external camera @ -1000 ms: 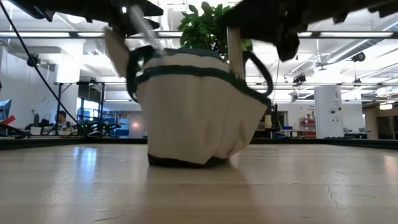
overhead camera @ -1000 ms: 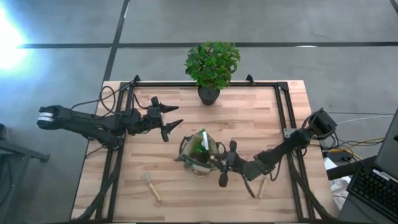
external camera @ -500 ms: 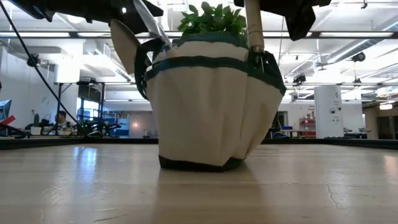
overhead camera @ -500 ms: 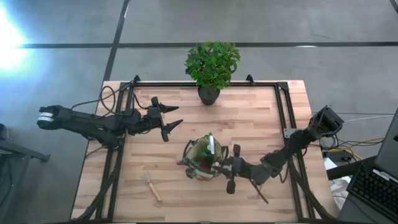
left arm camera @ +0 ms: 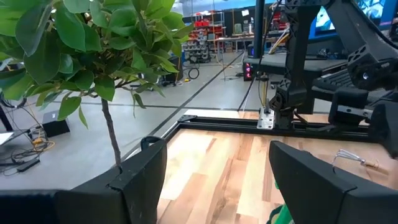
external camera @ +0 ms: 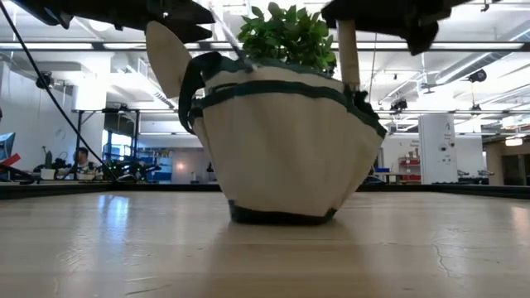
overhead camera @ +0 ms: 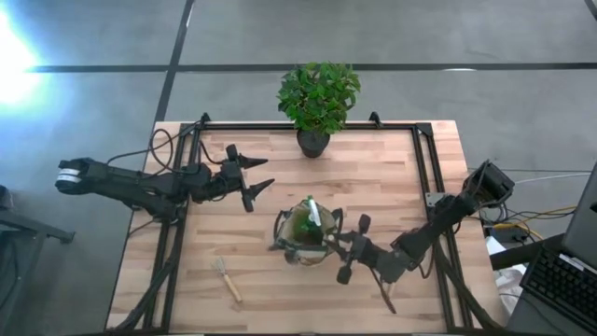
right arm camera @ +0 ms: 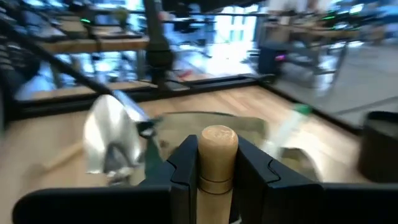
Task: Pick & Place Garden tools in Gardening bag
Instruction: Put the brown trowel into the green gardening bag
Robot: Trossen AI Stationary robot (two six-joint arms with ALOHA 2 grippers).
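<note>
The khaki gardening bag (overhead camera: 304,235) stands on its base mid-table, also in the low view (external camera: 290,141). A silver trowel head (external camera: 168,56) sticks out at its left rim, and a green spray bottle (overhead camera: 309,217) stands inside. My right gripper (overhead camera: 347,248) is at the bag's right rim, shut on a wooden-handled tool (external camera: 348,48). My left gripper (overhead camera: 254,184) hovers open and empty, left of the bag and beyond it. A wooden-handled hand tool (overhead camera: 227,278) lies flat near the front left. My right gripper pinches the tool's wooden handle (right arm camera: 217,167) between its two fingers, just below the rounded top end (right arm camera: 217,138). The fingers come level from the table's right, across the handle. The handle stands upright, its lower part behind the bag's right rim (external camera: 358,93).
A leafy potted plant (overhead camera: 317,98) stands at the far edge, behind the bag. Another slim tool (overhead camera: 387,299) lies on the table under my right arm. Black frame rails (overhead camera: 424,168) run along the table's sides.
My right gripper has gone toward the table's right edge with the upright handle. The bag has slid the same way along the table, staying on its base. The left arm has kept still.
</note>
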